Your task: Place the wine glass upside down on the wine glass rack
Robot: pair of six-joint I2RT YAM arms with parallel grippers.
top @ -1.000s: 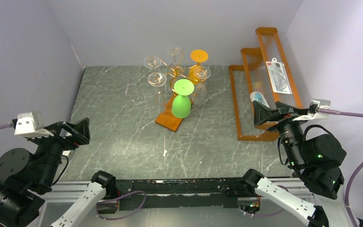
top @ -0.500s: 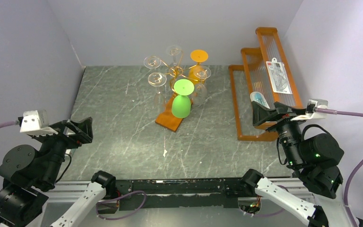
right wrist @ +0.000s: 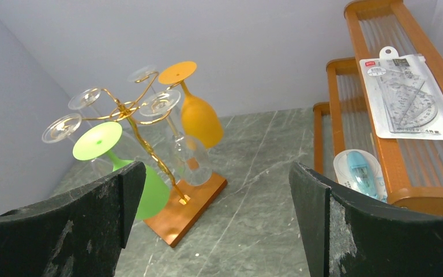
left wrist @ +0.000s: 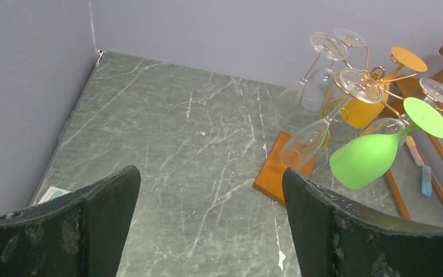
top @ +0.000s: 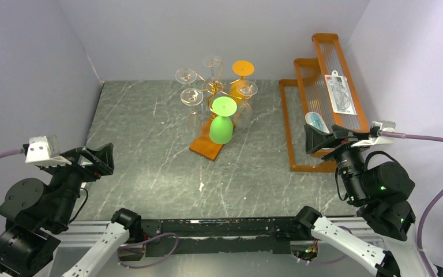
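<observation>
Grey tbl, rack well beyond both jaws

A robot lab's test cell: plain lilac walls box in a marble-look table, a left arm and right arm sit on a rail, and a purple cable trails off.

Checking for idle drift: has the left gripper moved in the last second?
Yes, slightly. In the top view the left gripper has shifted right, toward the wine glass rack, which has stayed put. Its jaws are open and empty.
</observation>
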